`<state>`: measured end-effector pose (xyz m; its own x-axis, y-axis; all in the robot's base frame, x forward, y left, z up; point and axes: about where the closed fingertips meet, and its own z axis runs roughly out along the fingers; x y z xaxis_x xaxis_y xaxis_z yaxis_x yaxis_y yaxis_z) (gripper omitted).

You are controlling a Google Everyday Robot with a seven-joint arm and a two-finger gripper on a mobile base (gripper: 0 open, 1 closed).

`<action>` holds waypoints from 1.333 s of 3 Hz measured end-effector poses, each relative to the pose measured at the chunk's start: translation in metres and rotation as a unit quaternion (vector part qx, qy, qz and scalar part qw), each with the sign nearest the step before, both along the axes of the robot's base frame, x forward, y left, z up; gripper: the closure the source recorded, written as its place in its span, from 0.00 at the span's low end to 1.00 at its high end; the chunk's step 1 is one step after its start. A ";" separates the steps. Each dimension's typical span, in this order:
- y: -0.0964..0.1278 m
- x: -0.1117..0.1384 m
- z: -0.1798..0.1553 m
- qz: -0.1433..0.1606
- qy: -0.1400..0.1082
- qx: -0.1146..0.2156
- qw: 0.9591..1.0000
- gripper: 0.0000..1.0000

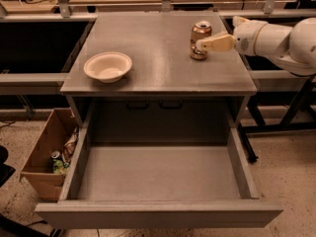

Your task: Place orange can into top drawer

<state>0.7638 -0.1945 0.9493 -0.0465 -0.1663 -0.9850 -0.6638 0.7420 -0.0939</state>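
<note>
The orange can (199,35) stands upright on the grey cabinet top, at the back right. My gripper (217,32) comes in from the right at can height, its white arm behind it. It is open. The near pale finger (213,44) reaches across the can's lower right side, and the far finger (240,20) shows behind and to the right of the can. I cannot tell whether a finger touches the can. The top drawer (158,212) is pulled fully out below the cabinet top, with nothing in it.
A pale bowl (107,66) sits on the left of the cabinet top (158,73). A brown cardboard box (42,154) with trash stands on the floor left of the drawer. Black table frames flank the cabinet on both sides.
</note>
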 end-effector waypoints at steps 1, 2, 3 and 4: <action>0.032 0.029 -0.014 0.000 -0.008 0.000 1.000 0.00; 0.050 0.041 -0.023 0.002 -0.008 -0.014 1.000 0.00; 0.060 0.061 -0.041 -0.007 -0.014 -0.013 1.000 0.19; 0.065 0.091 -0.053 -0.022 -0.020 -0.001 1.000 0.42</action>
